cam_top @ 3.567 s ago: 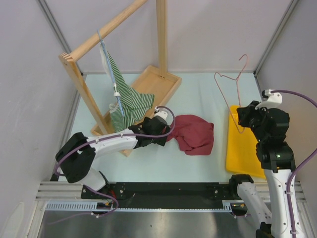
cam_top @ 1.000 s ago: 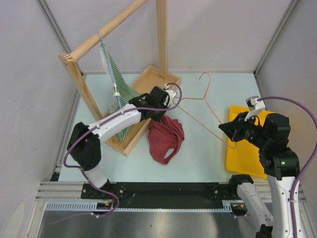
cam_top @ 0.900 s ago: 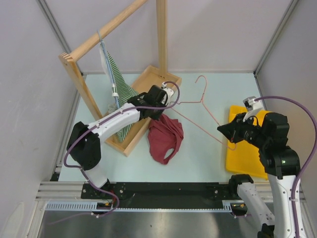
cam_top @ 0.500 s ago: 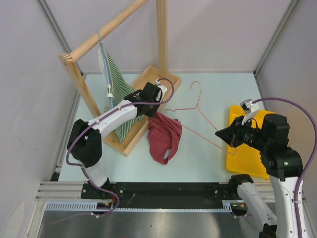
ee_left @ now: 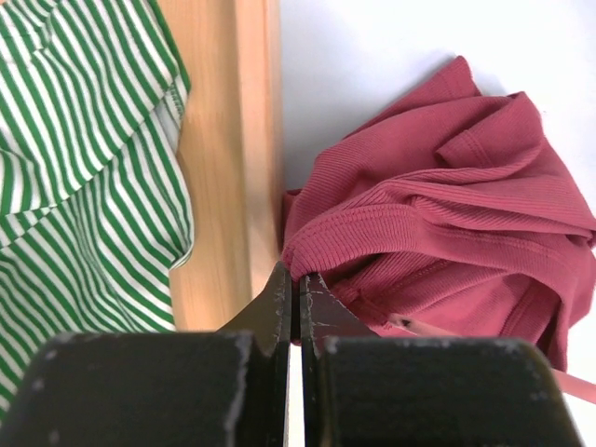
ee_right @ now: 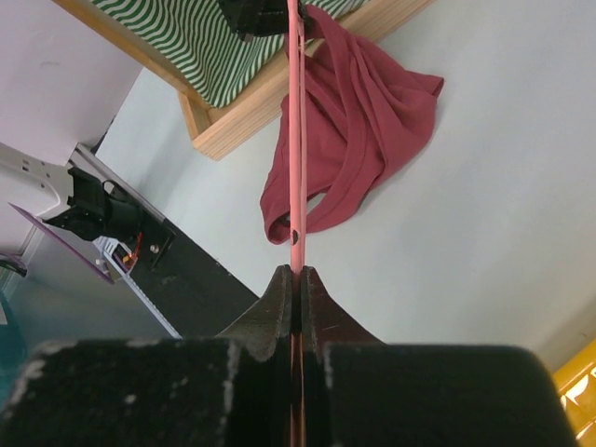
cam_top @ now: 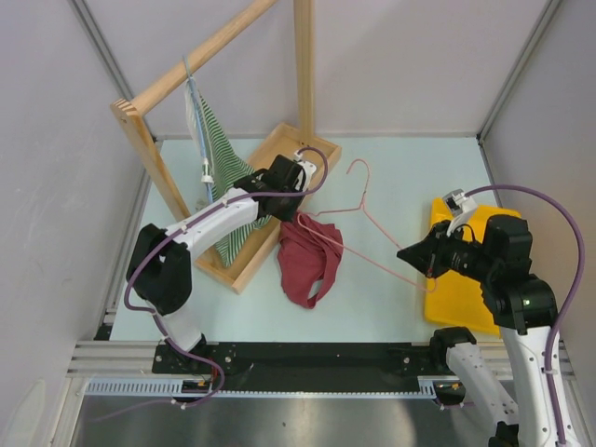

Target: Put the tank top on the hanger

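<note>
The maroon tank top [cam_top: 309,263] hangs crumpled over the table in front of the wooden base, lifted by its upper edge. My left gripper [cam_top: 291,212] is shut on a fold of that edge, and the left wrist view shows the cloth [ee_left: 447,209] pinched at the tips of that gripper [ee_left: 296,281]. The thin pink hanger [cam_top: 360,198] stretches from my right gripper [cam_top: 408,259] toward the top, hook pointing away. In the right wrist view this gripper [ee_right: 298,276] is shut on the hanger wire [ee_right: 296,140], which crosses over the tank top [ee_right: 368,121].
A wooden rack [cam_top: 196,58] stands at the back left with a green-and-white striped garment [cam_top: 216,140] on a pale hanger. Its wooden tray base [cam_top: 312,160] lies right behind the tank top. A yellow board [cam_top: 461,307] lies under my right arm.
My right gripper has swung the hanger leftward until its far end reaches the tank top. The left gripper closed on the cloth and moved up and back.
</note>
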You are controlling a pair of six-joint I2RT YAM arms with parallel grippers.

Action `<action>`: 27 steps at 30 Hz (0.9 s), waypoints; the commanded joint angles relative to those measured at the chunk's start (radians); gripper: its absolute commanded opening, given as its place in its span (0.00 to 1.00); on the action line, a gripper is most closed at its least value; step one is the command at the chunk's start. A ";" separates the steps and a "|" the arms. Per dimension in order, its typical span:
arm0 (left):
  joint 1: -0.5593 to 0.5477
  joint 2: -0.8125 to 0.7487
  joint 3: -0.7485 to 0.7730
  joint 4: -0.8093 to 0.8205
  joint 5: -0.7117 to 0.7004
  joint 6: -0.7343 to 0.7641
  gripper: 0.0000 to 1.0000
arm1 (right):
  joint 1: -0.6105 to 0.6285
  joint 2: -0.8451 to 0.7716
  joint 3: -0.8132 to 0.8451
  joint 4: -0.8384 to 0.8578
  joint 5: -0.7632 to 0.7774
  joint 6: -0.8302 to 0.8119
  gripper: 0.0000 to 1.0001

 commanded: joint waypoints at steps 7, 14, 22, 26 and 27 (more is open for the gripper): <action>0.003 -0.053 0.003 0.036 0.127 -0.022 0.00 | 0.042 -0.013 -0.062 0.120 0.030 0.037 0.00; 0.001 -0.082 0.004 0.039 0.171 -0.025 0.00 | 0.117 0.004 -0.099 0.164 0.122 0.050 0.00; 0.003 -0.117 0.009 0.042 0.233 -0.033 0.00 | 0.281 0.027 -0.154 0.282 0.239 0.110 0.00; 0.001 -0.137 0.009 0.044 0.256 -0.034 0.00 | 0.326 0.036 -0.178 0.350 0.288 0.126 0.00; 0.003 -0.139 0.010 0.042 0.260 -0.034 0.00 | 0.331 0.038 -0.181 0.357 0.291 0.129 0.00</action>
